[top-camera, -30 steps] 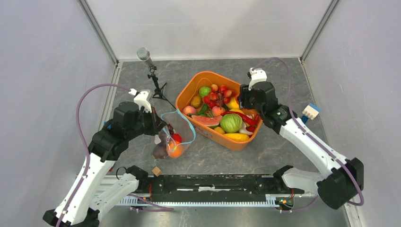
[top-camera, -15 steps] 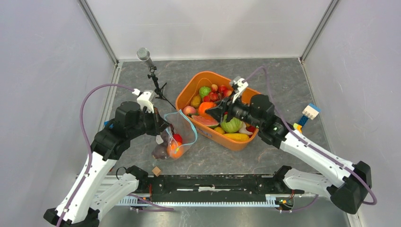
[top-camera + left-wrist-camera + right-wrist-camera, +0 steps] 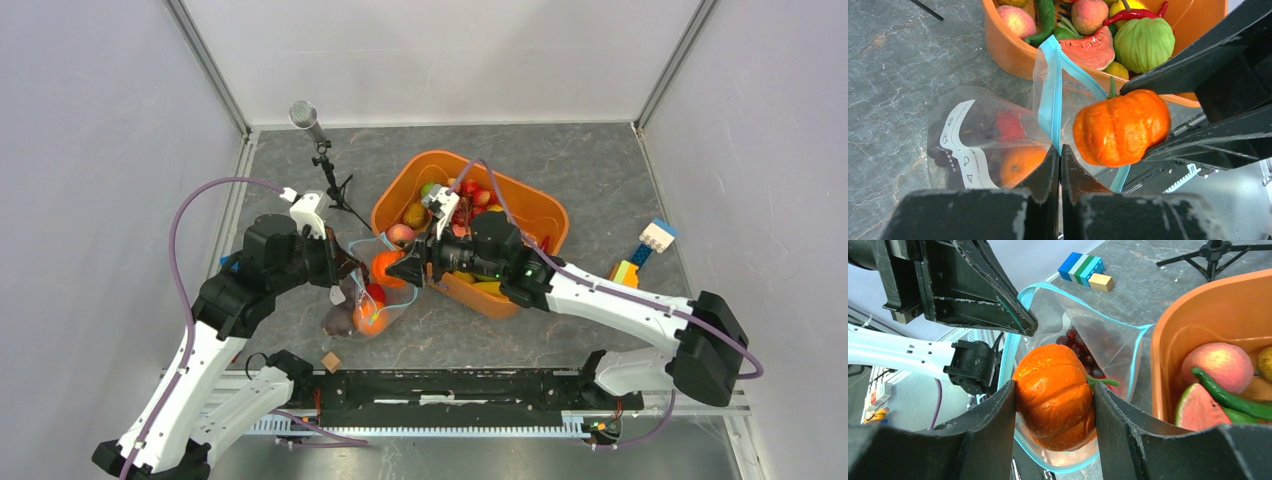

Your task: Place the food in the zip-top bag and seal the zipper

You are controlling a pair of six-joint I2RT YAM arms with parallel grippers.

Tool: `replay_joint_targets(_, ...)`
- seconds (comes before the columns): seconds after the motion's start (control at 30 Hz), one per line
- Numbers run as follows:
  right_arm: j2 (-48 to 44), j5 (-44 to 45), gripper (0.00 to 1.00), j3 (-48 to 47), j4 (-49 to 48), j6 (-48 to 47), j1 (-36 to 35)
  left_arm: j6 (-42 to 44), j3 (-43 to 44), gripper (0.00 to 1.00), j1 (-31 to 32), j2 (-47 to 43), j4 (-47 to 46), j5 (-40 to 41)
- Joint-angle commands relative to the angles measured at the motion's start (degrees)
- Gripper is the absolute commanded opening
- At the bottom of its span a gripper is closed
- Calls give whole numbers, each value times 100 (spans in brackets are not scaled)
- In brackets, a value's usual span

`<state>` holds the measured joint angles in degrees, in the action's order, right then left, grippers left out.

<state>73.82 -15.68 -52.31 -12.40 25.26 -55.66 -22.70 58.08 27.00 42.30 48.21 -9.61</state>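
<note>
The clear zip-top bag (image 3: 368, 295) lies left of the orange bin, its mouth held open, its teal zipper (image 3: 1050, 95) showing. Inside are an orange fruit (image 3: 1018, 164), a red piece (image 3: 1009, 125) and dark grapes (image 3: 1083, 352). My left gripper (image 3: 1060, 152) is shut on the bag's zipper edge; it also shows in the top view (image 3: 345, 275). My right gripper (image 3: 1054, 400) is shut on an orange toy pumpkin (image 3: 1055, 395) and holds it right over the bag's open mouth; it also shows in the top view (image 3: 400, 270) and the left wrist view (image 3: 1120, 125).
The orange bin (image 3: 545, 215) right of the bag holds several toy fruits and vegetables, among them a peach (image 3: 1215, 365), a watermelon slice (image 3: 1087, 47) and a green round piece (image 3: 1144, 42). A microphone on a tripod (image 3: 318, 150) stands behind the bag. Building blocks (image 3: 645, 245) lie right; a wooden cube (image 3: 331, 361) near.
My right gripper has lifted the pumpkin out of the bin and carried it left, to over the bag's mouth. My left gripper has kept its hold on the bag.
</note>
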Motion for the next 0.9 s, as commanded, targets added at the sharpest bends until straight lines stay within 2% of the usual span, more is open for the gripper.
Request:
replay_joint_targets(0.0,360,-158,34,-479,-290,-71,-124,-189,130,2,-20,-81,-307,-235)
replay_joint_targets(0.1,696,-31,37,-764,-9,-146,-184,-234,183,2,-20,-117,-347,-255)
replay_joint_targets(0.2,807,-2,51,-903,144,-373,-269,-252,220,2,-20,-162,-346,-238)
replay_joint_targets(0.23,786,3,59,-908,157,-433,-274,-256,225,2,-16,-177,-345,-210)
replay_joint_targets(0.43,486,-145,76,-846,140,-703,-278,-272,239,2,-20,-183,-347,-138)
replay_joint_targets(0.53,308,-144,80,-705,71,-772,-274,-283,221,2,-18,-165,-364,-139)
replay_joint_targets(0.7,78,78,79,-581,112,-810,-283,-283,208,2,-18,-166,-374,-145)
replay_joint_targets(0.87,-348,1323,78,-548,713,-1069,-279,-287,144,2,-20,-207,-374,-129)
